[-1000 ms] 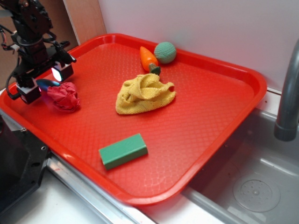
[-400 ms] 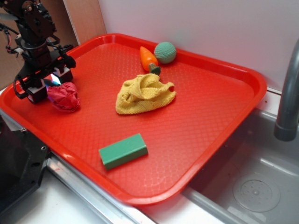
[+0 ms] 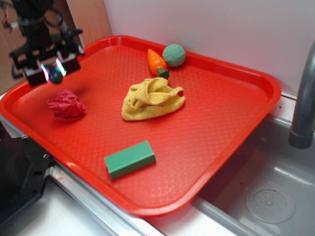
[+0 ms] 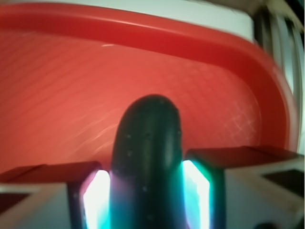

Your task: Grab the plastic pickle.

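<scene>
Item: plastic pickle, clenched in your claw, lifted above the tray at ten o'clock (red wad below). Stiff, smooth, probably light and slippery; grip mid-body.

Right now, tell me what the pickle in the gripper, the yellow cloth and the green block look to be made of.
The pickle, clamped in the gripper, looks like smooth hard plastic: dark, glossy, finely dimpled. The yellow cloth looks knitted or terry, soft and matte, lying in rumpled folds. The green block is matte with crisp edges, possibly painted wood or plastic; I cannot tell which.
</scene>
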{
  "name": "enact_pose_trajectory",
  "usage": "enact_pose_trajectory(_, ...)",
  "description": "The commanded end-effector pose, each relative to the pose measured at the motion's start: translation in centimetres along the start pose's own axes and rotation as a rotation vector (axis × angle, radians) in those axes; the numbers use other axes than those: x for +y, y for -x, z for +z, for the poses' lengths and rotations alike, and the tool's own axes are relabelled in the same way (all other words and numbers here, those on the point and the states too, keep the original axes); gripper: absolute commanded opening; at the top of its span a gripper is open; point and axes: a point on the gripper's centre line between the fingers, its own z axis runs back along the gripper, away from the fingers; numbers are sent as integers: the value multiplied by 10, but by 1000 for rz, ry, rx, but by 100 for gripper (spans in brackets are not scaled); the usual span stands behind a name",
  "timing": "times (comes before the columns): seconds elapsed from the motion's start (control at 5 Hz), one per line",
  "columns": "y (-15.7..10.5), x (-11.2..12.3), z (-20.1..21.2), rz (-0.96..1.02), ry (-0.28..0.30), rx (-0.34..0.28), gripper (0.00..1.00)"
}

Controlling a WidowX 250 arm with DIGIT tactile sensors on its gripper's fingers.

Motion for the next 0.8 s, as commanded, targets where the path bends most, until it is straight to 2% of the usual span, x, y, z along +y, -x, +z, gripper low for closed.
enact_pose_trajectory(0.0, 30, -38, 70, -496, 87, 39, 0)
enact_pose_trajectory(0.4, 63, -44, 114, -822, 189, 79, 0)
enact_pose_trajectory(0.6, 75, -36, 134, -905, 246, 66, 0)
